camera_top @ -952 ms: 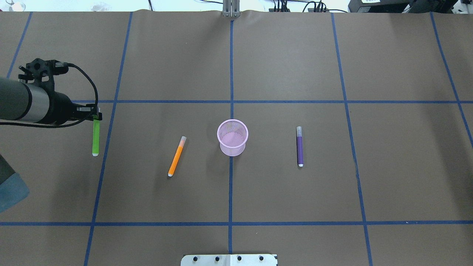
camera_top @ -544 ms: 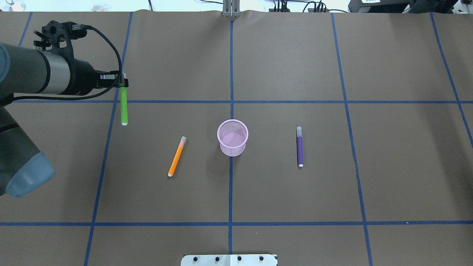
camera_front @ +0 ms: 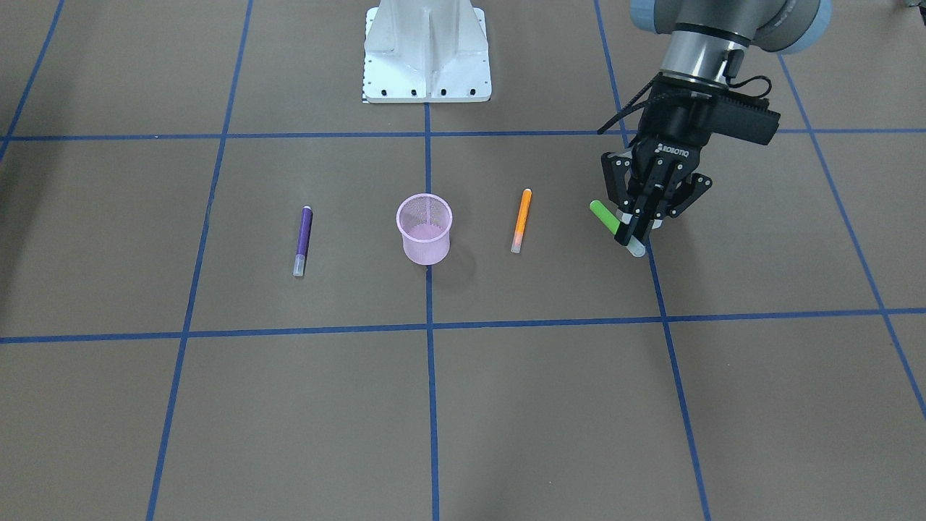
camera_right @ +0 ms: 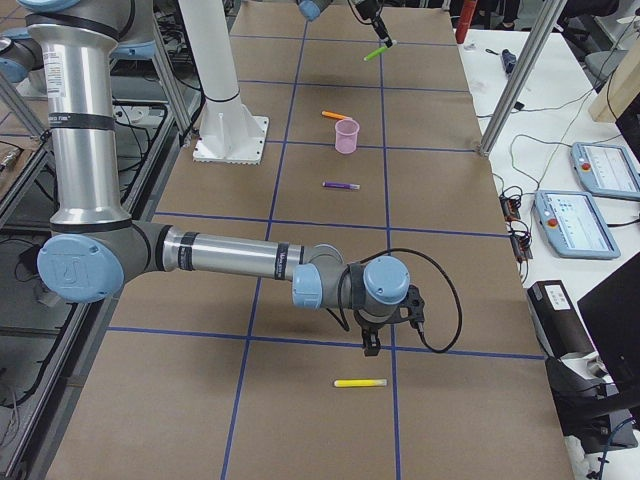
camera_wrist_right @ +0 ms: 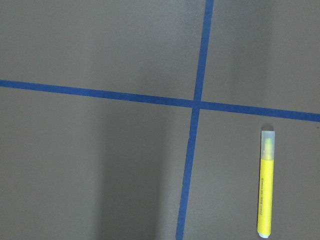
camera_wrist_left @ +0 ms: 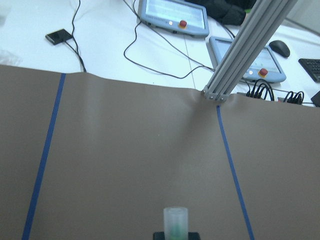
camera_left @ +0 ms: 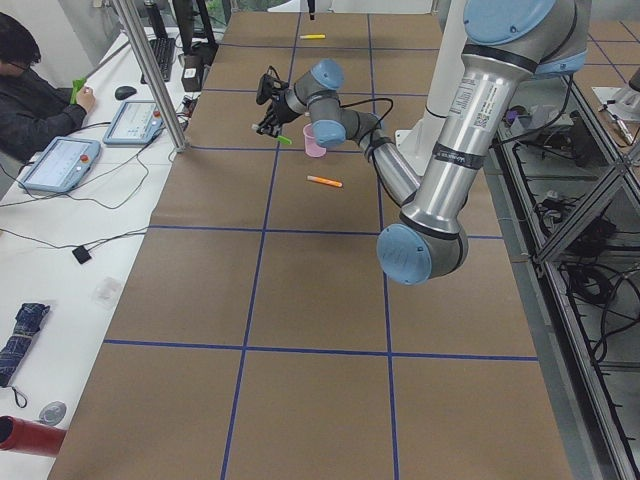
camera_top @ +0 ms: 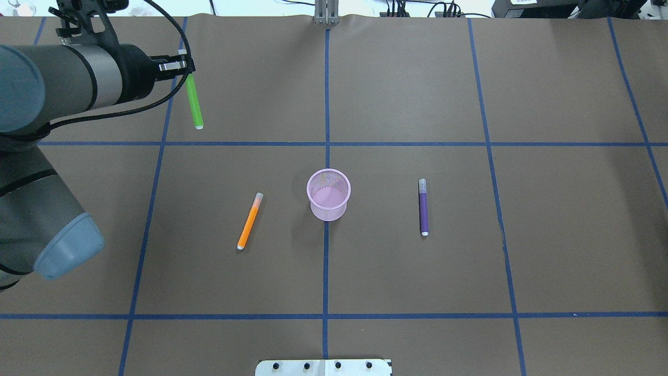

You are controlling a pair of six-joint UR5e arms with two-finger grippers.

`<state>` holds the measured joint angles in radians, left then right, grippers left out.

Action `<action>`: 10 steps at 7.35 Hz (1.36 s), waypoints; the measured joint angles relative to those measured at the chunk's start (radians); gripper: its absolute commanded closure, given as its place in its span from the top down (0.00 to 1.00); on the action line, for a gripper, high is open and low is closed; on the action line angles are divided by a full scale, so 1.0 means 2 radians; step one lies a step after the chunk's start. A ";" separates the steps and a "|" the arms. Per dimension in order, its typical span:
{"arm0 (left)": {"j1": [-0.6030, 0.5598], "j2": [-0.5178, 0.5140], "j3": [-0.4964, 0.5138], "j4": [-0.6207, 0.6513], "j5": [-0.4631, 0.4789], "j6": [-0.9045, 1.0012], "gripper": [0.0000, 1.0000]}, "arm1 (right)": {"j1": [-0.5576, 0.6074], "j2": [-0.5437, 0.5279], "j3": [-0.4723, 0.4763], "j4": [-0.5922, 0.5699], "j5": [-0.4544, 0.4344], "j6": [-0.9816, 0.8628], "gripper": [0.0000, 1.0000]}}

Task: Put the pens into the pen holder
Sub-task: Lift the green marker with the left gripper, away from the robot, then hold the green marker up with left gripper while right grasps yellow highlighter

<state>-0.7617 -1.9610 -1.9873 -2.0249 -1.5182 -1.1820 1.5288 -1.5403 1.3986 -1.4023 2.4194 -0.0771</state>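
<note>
My left fingers are clamped on the slim green highlighter pen close to its translucent cap. The pen is up off the brown paper-covered table, with its coloured body slanting away from the grip. It is well apart from the small pink wire-mesh pen holder, which stands upright at the middle of the table. The orange pen lies flat between me and the cup, and the purple pen lies on the cup's other side.

The job now, as I judge it, is the carry and drop. I should travel high enough that the pen's free end clears both the orange pen and the solid rim. I want that free end, not my fingers, centred over the mouth. Since the pen hangs tilted, I should bring it nearer upright first, then lower until the tip is inside the rim before letting go. The mesh cup looks light, so a knock on the rim could slide or topple it.

My right fingers hang over the table near the yellow pen, which lies flat. I cannot tell whether they are open or closed.
</note>
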 measured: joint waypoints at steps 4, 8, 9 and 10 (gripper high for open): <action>0.064 -0.033 0.005 -0.001 0.083 -0.036 0.00 | -0.001 0.024 -0.096 0.073 -0.041 0.006 0.98; 0.071 -0.043 0.010 0.000 0.088 -0.039 0.00 | -0.002 0.053 -0.162 0.115 -0.050 0.014 0.98; 0.072 -0.044 0.011 0.001 0.088 -0.039 0.00 | -0.002 0.054 -0.169 0.116 -0.048 0.025 0.98; 0.072 -0.045 0.012 0.001 0.088 -0.039 0.00 | -0.003 0.055 -0.179 0.118 -0.044 0.033 0.98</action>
<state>-0.6173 -2.0507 -1.9623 -2.0235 -1.3422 -1.2608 1.5232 -1.4298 1.0410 -1.1669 2.3314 -0.0115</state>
